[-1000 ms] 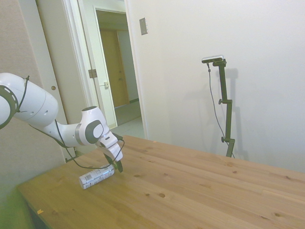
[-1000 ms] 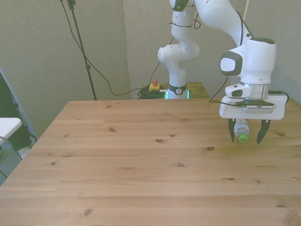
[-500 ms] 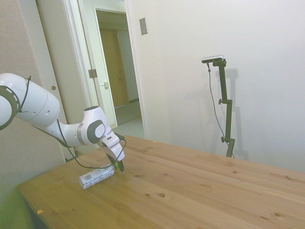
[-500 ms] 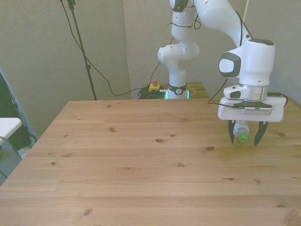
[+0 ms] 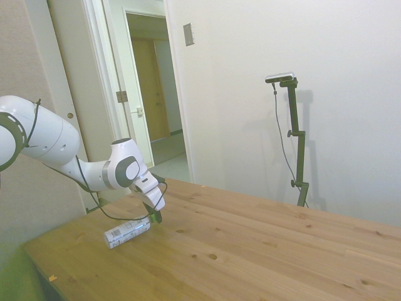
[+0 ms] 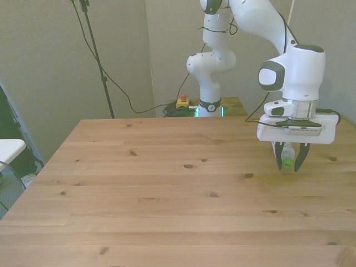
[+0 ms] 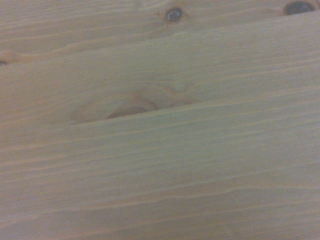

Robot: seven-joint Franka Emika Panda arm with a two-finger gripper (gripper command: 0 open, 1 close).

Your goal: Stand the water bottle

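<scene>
Water bottle (image 5: 126, 232) lies on its side on the wooden surface (image 6: 167, 194), near the front view's right edge, its green cap (image 6: 287, 163) pointing toward the front camera. The claw (image 6: 287, 162) reaches down over the cap end, its two fingers (image 6: 279, 159) drawn in close on either side of the cap and not yet clamped on it. The wrist view shows only blurred wood grain with knots.
</scene>
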